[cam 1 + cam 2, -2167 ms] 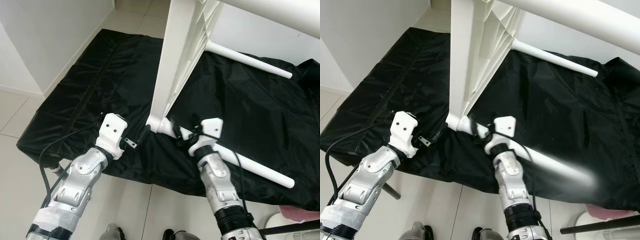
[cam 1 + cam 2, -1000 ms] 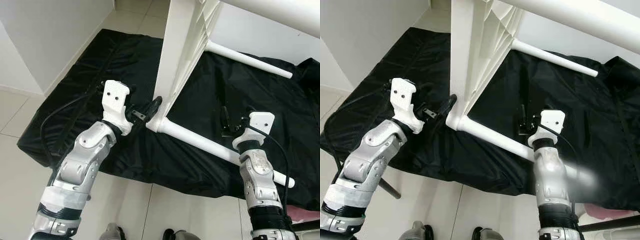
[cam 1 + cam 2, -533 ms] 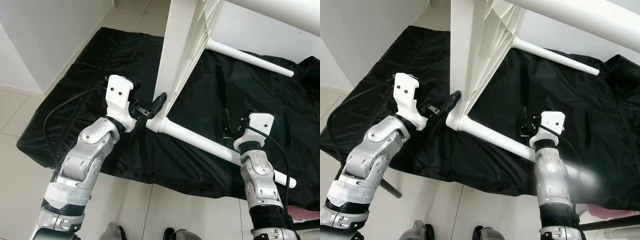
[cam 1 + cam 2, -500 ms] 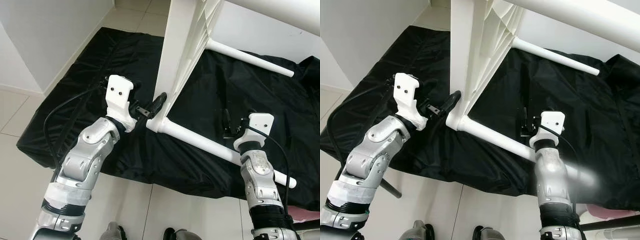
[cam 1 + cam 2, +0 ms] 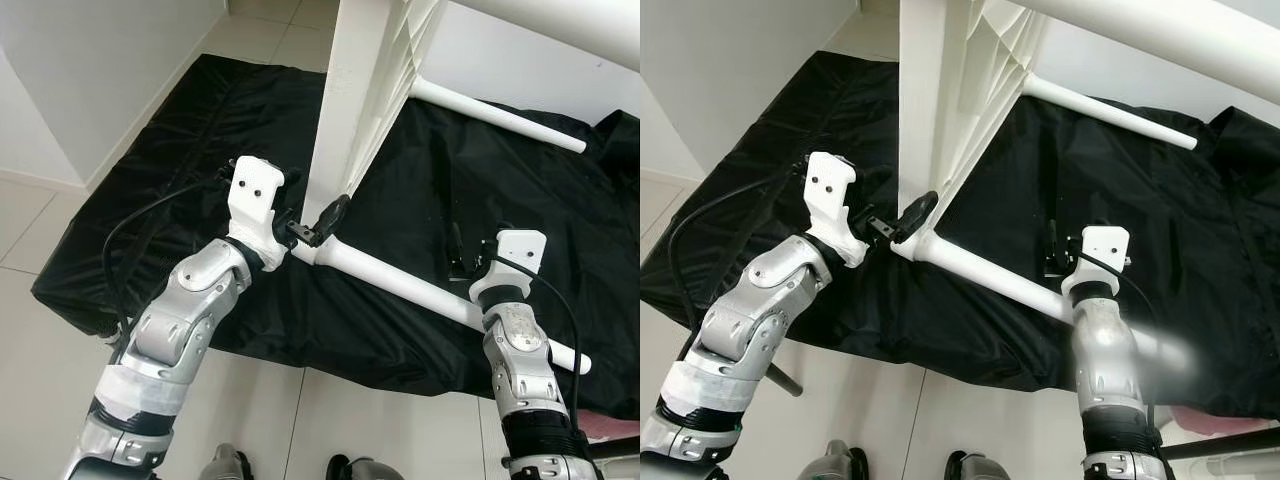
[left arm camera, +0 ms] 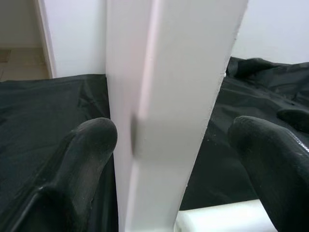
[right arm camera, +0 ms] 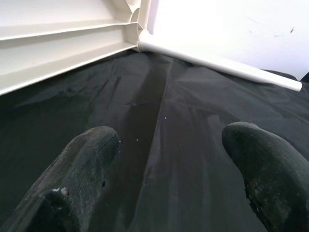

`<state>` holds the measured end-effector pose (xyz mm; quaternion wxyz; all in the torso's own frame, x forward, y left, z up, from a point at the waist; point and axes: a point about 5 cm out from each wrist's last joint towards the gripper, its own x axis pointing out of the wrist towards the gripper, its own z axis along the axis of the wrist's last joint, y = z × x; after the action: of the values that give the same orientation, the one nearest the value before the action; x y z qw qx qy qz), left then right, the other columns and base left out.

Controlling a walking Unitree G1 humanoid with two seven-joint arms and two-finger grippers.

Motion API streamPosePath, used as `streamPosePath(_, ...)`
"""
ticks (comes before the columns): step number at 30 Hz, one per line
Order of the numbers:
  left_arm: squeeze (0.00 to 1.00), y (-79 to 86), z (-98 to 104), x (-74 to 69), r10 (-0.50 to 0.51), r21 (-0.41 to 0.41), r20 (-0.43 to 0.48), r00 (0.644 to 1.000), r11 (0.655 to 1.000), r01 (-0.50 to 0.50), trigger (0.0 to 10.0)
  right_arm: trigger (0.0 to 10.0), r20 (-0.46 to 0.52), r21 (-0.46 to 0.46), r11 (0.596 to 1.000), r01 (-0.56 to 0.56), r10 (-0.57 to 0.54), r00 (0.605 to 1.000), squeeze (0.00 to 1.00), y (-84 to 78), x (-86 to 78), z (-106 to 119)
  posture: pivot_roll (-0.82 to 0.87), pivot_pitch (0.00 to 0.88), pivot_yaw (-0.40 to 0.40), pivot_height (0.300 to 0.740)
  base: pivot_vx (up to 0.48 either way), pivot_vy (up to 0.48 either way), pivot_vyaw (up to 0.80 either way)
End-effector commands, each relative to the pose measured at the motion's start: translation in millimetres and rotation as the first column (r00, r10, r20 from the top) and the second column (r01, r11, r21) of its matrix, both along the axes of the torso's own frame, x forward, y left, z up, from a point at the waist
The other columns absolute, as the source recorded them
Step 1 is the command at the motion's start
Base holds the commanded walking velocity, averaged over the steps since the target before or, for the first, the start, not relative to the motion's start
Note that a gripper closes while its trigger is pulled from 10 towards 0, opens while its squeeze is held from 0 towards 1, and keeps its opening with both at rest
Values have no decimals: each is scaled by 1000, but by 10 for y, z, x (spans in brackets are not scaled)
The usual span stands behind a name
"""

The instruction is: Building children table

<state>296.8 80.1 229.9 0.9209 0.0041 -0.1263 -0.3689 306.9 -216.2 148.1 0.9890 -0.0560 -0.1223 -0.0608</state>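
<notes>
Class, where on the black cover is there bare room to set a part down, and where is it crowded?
Bare patches: the black cover left of the tabletop, and between the two legs. Crowded: the near corner, where the left tool straddles the tabletop.

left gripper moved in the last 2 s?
Yes. The left gripper has risen from the black cover's front edge and gone forward-right, now straddling the tabletop edge, fingers open.

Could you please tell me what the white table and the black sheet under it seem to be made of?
The table looks like moulded plastic with a smooth, faintly glossy finish: thin ribs show on its underside. The black sheet looks like thin synthetic fabric, perhaps nylon: it wrinkles and shines softly, with stitched seams. Neither is certain.
</notes>
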Motion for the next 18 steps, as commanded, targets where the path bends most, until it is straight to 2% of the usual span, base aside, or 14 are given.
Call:
streamPosePath(1, 0, -88, -25, -45, -114, 39, 2, 994, 993, 114, 10000, 10000, -19, -9, 1000, 24, -24, 1000, 0, -71, -26, -55, 61, 105, -70, 740, 0, 0, 0)
streamPosePath(7, 0, -135, 23, 27, -75, 9, -13, 997, 997, 76, 10000, 10000, -22, -8, 1000, 23, -23, 999, 0, -47, -15, -68, 53, 94, -66, 740, 0, 0, 0)
streamPosePath(13, 0, -253, 25, 141, -8, -57, -114, 994, 998, 2, 10000, 10000, -21, -7, 1000, 24, -24, 1000, 0, -24, 5, -68, 50, 82, -67, 740, 0, 0, 0)
streamPosePath(18, 0, -389, 8, 165, 20, -64, -133, 991, 998, -29, 10000, 10000, -21, -13, 1000, 22, -22, 1000, 0, -12, 22, -68, 48, 72, -69, 740, 0, 0, 0)
